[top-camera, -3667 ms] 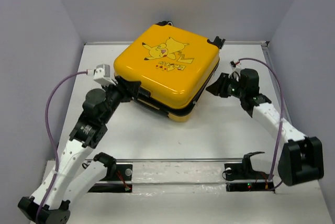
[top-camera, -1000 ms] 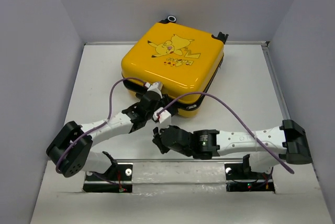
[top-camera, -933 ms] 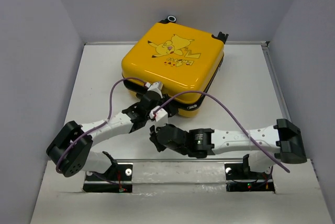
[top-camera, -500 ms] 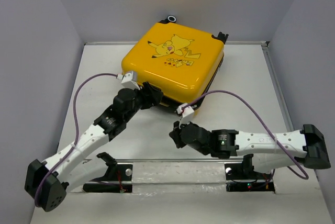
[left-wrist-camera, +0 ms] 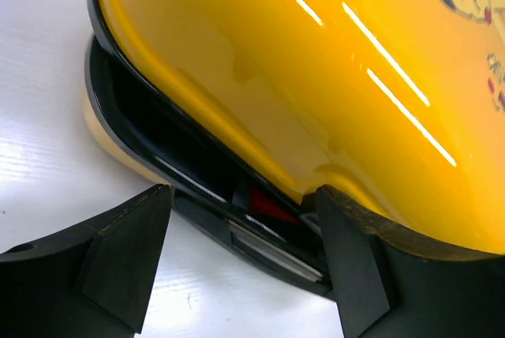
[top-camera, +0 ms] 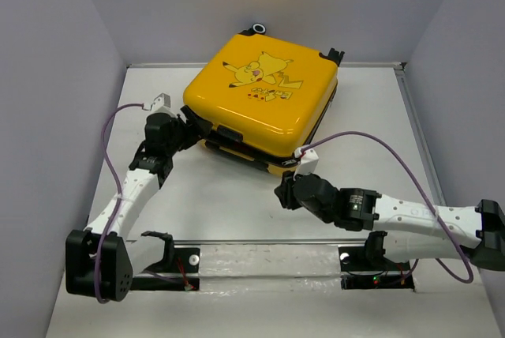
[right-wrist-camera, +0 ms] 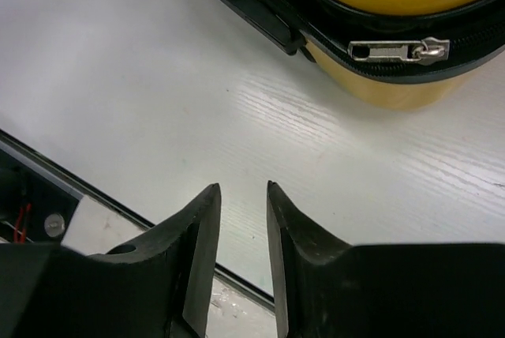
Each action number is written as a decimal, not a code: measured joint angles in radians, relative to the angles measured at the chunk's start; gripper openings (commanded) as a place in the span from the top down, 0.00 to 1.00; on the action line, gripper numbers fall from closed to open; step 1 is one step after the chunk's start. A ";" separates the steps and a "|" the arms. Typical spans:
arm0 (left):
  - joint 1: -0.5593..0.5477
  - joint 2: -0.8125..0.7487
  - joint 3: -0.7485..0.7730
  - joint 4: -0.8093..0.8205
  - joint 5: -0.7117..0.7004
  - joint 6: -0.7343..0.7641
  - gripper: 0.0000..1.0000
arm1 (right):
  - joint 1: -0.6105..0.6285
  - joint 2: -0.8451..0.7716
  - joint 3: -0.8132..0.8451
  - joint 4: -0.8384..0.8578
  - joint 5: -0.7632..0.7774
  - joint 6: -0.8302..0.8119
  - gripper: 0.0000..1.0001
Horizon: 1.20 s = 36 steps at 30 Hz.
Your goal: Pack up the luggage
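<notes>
The luggage (top-camera: 260, 93) is a yellow hard-shell suitcase with a Pikachu picture, lying flat at the back middle of the table. My left gripper (top-camera: 189, 130) is open and empty at its front-left side. In the left wrist view the gripper (left-wrist-camera: 243, 189) has its jaws wide apart, level with the black zipper seam (left-wrist-camera: 197, 188). The seam gapes a little and something red (left-wrist-camera: 272, 205) shows inside. My right gripper (top-camera: 284, 194) hangs just in front of the suitcase's near corner. In the right wrist view it (right-wrist-camera: 241, 186) is open only a narrow gap and empty, with a silver zipper pull (right-wrist-camera: 398, 51) ahead of it.
The white table (top-camera: 237, 212) is boxed in by grey walls on the left, back and right. A metal rail (top-camera: 268, 243) with the arm mounts runs along the near edge. Purple cables (top-camera: 379, 144) loop above both arms.
My left arm has swung from the suitcase's front to its front-left side. My right gripper has moved right and forward to the near corner. Since the earliest frame the suitcase has shifted back.
</notes>
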 measured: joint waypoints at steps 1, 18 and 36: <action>0.008 0.013 0.005 0.013 0.009 -0.006 0.14 | 0.000 0.003 -0.010 -0.001 -0.003 0.003 0.58; 0.357 0.534 0.547 0.079 0.185 -0.127 0.13 | -0.558 -0.085 0.029 -0.103 -0.072 -0.014 0.93; 0.200 0.874 0.503 0.195 0.228 -0.223 0.17 | -1.079 0.637 0.330 0.138 -0.626 -0.123 0.93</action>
